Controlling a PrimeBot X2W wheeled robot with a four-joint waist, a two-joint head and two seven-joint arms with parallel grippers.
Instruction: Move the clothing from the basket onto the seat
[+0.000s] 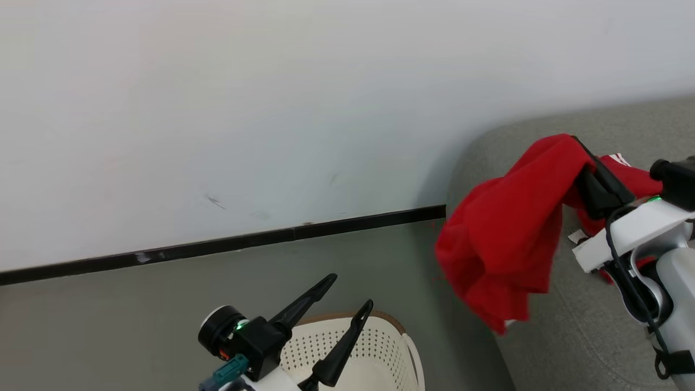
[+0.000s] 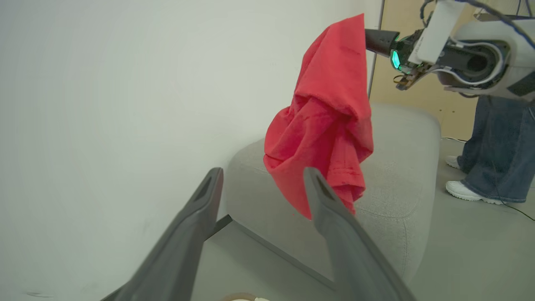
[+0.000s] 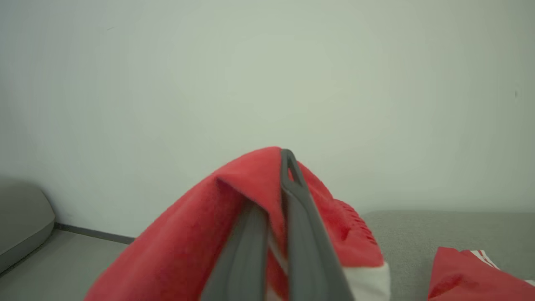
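Held red garment [image 1: 505, 239] is off the basket and not yet down: it hangs bunched from the right gripper [image 1: 583, 157], whose fingers are pressed together pinching a fold near the top. It is in the air at the sofa's [image 1: 564, 336] left end. In the head view part of the cloth overlaps the rounded edge and part hangs past it over the floor [image 1: 163, 326]; I can't tell if the lower hem touches the cushion. A second red garment [image 3: 468, 271], with white striped trim, already lies on the seat further in from that end, just behind the right gripper. So by my read: one piece delivered, one in transit and needing carry-in plus release. Laundry basket [image 1: 380, 347] sits on the floor near the sofa's left end, at the head view's bottom edge. The part of its perforated wall and inside that shows has no red in it, but the rest is cut off, so I can't confirm it's empty. Left gripper [image 1: 350, 290] hovers above the basket rim, fingers spread, holding nothing. Counts: 2 red garments (1 held, 1 on seat), 1 basket, 2 sofas, 2 grippers. Also 1 person, seen as jeans-clad legs [image 2: 493, 146] in white shoes, standing on the floor beyond the sofa in the left wrist view. A white wall [image 1: 271, 108] with dark skirting runs behind it all.
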